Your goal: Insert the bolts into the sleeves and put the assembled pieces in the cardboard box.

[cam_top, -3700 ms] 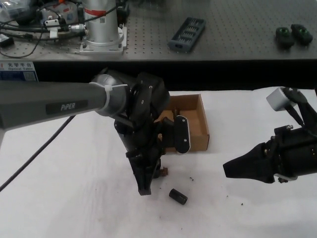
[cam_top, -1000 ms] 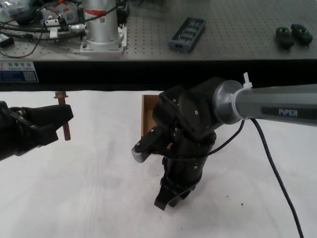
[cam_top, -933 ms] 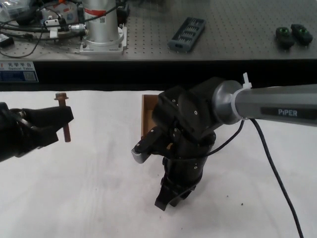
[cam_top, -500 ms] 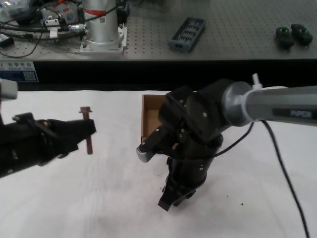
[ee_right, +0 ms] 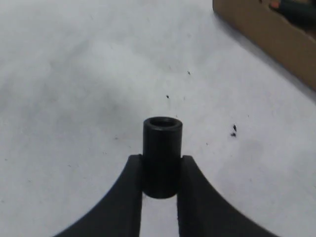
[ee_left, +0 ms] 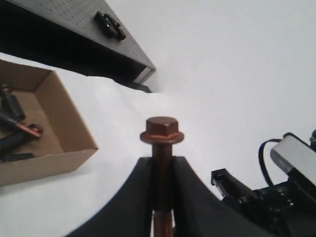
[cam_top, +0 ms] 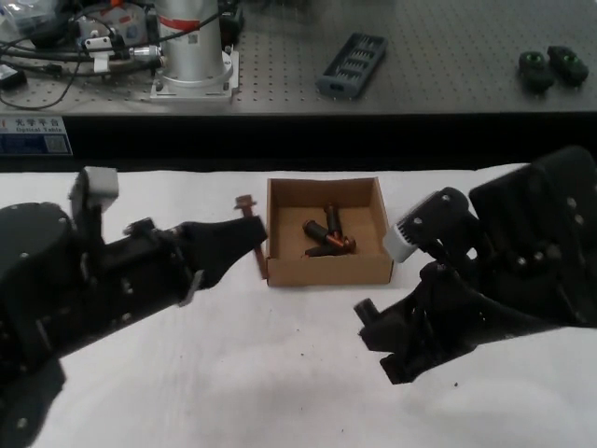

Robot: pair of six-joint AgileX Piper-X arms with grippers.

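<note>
A copper hex-head bolt (cam_top: pixel 248 222) stands upright, head up, just left of the cardboard box (cam_top: pixel 326 269). My left gripper (cam_top: pixel 244 235) is shut on its shank. The left wrist view shows the bolt (ee_left: pixel 161 140) between the left gripper (ee_left: pixel 161 165) fingers, with the box (ee_left: pixel 64 113) off to one side. A short black sleeve (ee_right: pixel 162 148) sits bore up in my shut right gripper (ee_right: pixel 161 170). From above, the sleeve (cam_top: pixel 366 307) and right gripper (cam_top: pixel 373 322) hang over the cloth in front of the box's right corner. Two or three assembled pieces (cam_top: pixel 328 238) lie inside the box.
White cloth (cam_top: pixel 233 373) covers the bench, with dark specks (ee_right: pixel 233 129) near the right gripper. A perforated metal table at the back carries a blue tray (cam_top: pixel 352 61), a silver post (cam_top: pixel 191 42) with cables, and black-green parts (cam_top: pixel 554 65). The right arm's body (cam_top: pixel 532 261) takes up the right side.
The left gripper carried the bolt from the far left to beside the box. The right arm rose from the middle of the cloth holding the sleeve and drew back right, uncovering the box.
</note>
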